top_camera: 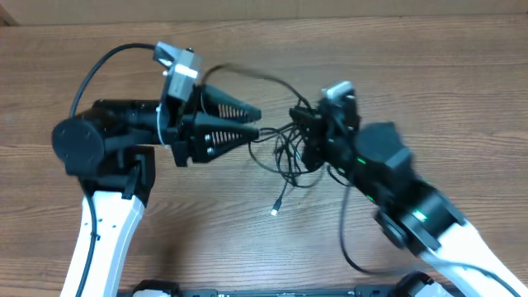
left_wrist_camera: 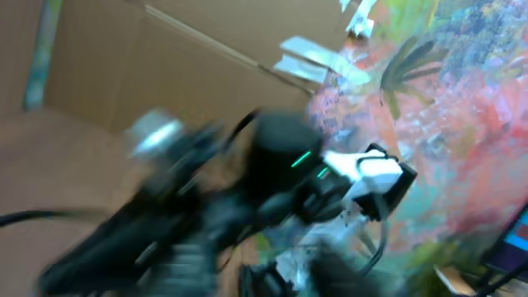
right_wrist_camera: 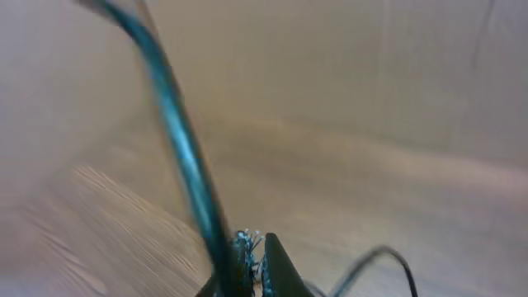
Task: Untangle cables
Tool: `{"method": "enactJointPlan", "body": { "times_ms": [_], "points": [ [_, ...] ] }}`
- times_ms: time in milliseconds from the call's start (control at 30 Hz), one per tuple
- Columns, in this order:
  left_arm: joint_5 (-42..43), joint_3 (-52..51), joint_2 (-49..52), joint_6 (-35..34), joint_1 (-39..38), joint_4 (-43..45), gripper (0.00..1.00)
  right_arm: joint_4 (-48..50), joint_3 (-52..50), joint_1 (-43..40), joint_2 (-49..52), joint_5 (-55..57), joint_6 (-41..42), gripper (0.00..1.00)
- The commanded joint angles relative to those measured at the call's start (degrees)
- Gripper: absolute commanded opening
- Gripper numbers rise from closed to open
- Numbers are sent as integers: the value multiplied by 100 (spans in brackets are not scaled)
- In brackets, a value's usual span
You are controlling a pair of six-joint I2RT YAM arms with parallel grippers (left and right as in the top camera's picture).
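Wood-grain table [top_camera: 462,74] fills the overhead view, with a plain brown wall behind it in the right wrist view. The left arm [top_camera: 107,140] reaches in from the left and the right arm [top_camera: 412,206] from the lower right, so the two meet near the middle of the table.

The left gripper [top_camera: 259,122] points to the right with its two fingers apart. One thin cord runs off to the right from beside its lower finger, but the overhead view does not show whether that cord is touching the finger. The right gripper [top_camera: 307,136] sits over the top of the bunch. It is dark against the cords, and its fingers are together. Its own wrist view is blurred, showing only dark fingertips at the bottom edge with a blurred dark cord [right_wrist_camera: 177,140] rising beside them. The left wrist view is also too blurred to add anything about the cords.

The cables [top_camera: 285,157] hang between the two grippers as a small knot of crossing loops, just below and left of the right gripper. One strand arcs up and back over the left gripper, and another trails down to a small plug [top_camera: 275,212] hanging alone above the wood.

As a judgement, the work is at an early or middle stage. One end has come free of the bunch, yet the loops overlap too much to tell the two cords apart. Drawing them away from each other is the step left to do.
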Motion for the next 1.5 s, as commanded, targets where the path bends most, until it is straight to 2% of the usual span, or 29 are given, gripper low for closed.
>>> {"method": "enactJointPlan", "body": {
  "times_ms": [0,200,467,600,733,933,1067,1133,1200,1333,1467],
  "points": [
    [380,85,269,599,-103,-302,100,-214,278,-9,-560,-2,79,4],
    [378,83,881,1244,-400,-1032,100,-313,295,-9,-1180,94,608,4],
    [131,83,2013,1759,-1279,-1311,99,-192,299,-7,-1460,-90,599,4],
    [192,83,2745,1869,-1722,-1311,99,85,304,-9,-1464,85,251,4],
    [391,83,3338,1840,-1818,-1314,100,-66,317,-11,-1462,1475,-140,4],
    [391,83,3836,1781,-1812,-1440,99,-398,317,-487,-1462,4599,-485,4],
    [391,83,3884,1784,-1812,-1458,100,-205,313,-1665,-1412,6398,-651,4],
    [389,83,3884,1784,-1812,-1458,100,20,308,-2590,-1314,6570,-645,4],
    [389,83,3884,1784,-1818,-1462,100,249,306,-3648,-1141,6234,-586,4],
    [378,83,3884,1788,-1818,-1456,99,610,306,-5772,-584,4546,-590,4],
    [380,83,3884,1786,-1818,-1456,100,595,306,-7399,229,3239,-588,4]
  ]
}}
